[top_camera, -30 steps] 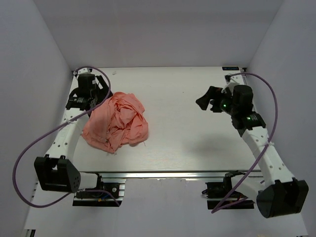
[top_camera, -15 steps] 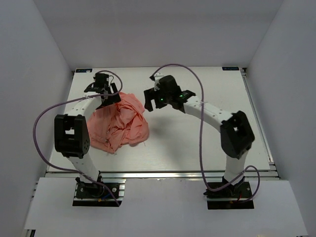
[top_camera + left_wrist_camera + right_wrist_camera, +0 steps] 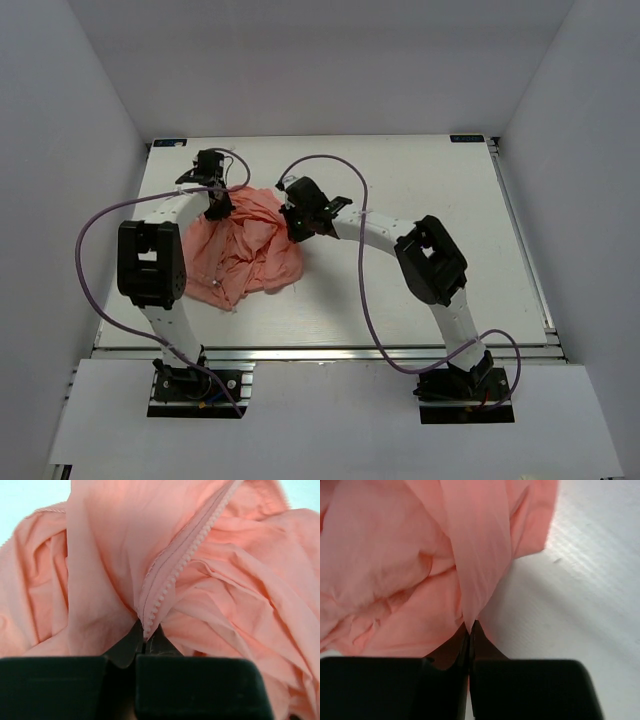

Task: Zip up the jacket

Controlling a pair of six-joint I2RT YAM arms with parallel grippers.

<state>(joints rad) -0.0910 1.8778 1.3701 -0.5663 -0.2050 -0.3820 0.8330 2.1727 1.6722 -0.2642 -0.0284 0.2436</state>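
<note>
Left wrist view: my left gripper (image 3: 143,642) pinches the zipper edge (image 3: 187,555) of the jacket (image 3: 100,560), which runs up and away; my right gripper (image 3: 470,632) pinches plain cloth opposite.

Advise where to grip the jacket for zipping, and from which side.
Probably the zipper tape, the toothed edge standing out of the crumpled jacket, near its end, from the heap's far-left side, where the left hand is shut on it. It forms a raised ridge among loose folds; the right hand pinches only plain fabric.
</note>
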